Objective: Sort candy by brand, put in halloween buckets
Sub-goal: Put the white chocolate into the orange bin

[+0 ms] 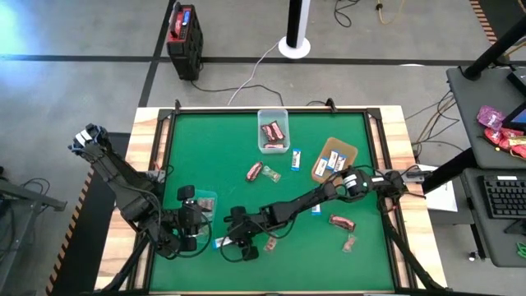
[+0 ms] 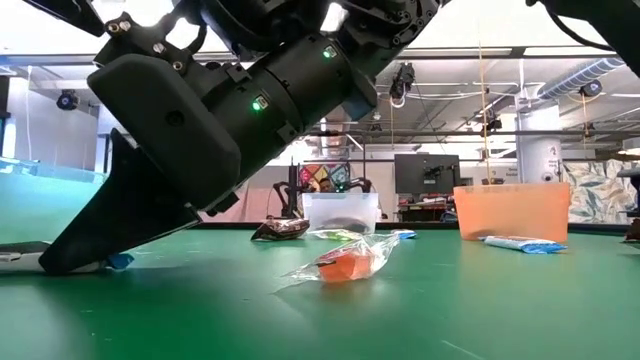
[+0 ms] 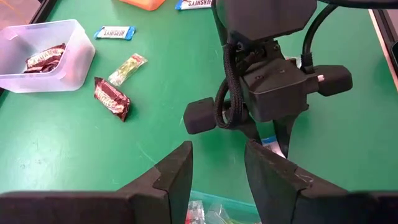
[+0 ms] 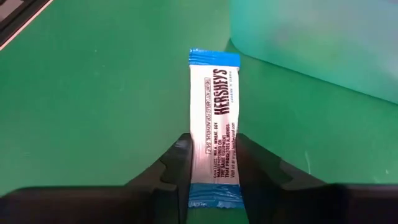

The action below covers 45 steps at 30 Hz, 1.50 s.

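Candy bar (image 4: 215, 127), blue-and-white, reads HERSHEY'S; it lies flat on the green table (image 1: 205, 148) at about 7 o'clock, just beside the teal tub (image 4: 323, 43). Right arm reaches long and low across the table from 3 o'clock, wrist pitched steeply down. Right gripper (image 4: 214, 163) straddles the bar's near end, fingers (image 4: 177, 165) pressed on both long edges: gripping the bar. Bar's long axis runs straight out along the gripper's reach, far blue end toward the tub. Left arm is folded at 8 o'clock; left gripper (image 3: 217, 168) hangs over the teal tub, jaws part open, nothing between them. Clear tub (image 1: 273, 130) at 12 o'clock holds dark red bars. Brown tray (image 1: 335, 158) sits at 2 o'clock.
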Each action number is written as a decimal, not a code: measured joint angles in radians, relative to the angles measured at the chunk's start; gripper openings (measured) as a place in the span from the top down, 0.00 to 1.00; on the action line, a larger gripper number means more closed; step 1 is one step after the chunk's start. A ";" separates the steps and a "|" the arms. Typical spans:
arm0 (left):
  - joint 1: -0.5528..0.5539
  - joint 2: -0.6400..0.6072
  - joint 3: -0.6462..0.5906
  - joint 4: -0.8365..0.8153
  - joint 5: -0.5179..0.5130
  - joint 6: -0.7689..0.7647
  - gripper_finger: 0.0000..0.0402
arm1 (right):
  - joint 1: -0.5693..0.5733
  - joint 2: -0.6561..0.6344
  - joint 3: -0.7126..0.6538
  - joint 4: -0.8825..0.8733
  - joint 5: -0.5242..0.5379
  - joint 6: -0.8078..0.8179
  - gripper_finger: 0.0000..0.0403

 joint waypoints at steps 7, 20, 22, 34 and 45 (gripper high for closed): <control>0.000 0.000 0.000 0.001 0.000 0.000 0.68 | -0.002 -0.044 -0.004 -0.103 0.003 -0.005 0.74; 0.000 0.000 0.000 0.004 0.000 0.000 0.68 | -0.002 -0.229 -0.007 -0.572 0.074 0.037 0.77; 0.000 0.000 0.000 0.005 0.001 0.000 0.68 | -0.002 -0.257 -0.007 -0.621 0.109 0.048 0.77; 0.000 0.000 -0.002 0.005 0.001 0.000 0.68 | -0.002 -0.424 -0.006 -0.999 0.372 0.181 0.77; 0.001 0.000 -0.002 0.013 -0.067 0.034 0.68 | -0.039 -0.633 -0.114 -1.503 0.723 0.830 0.77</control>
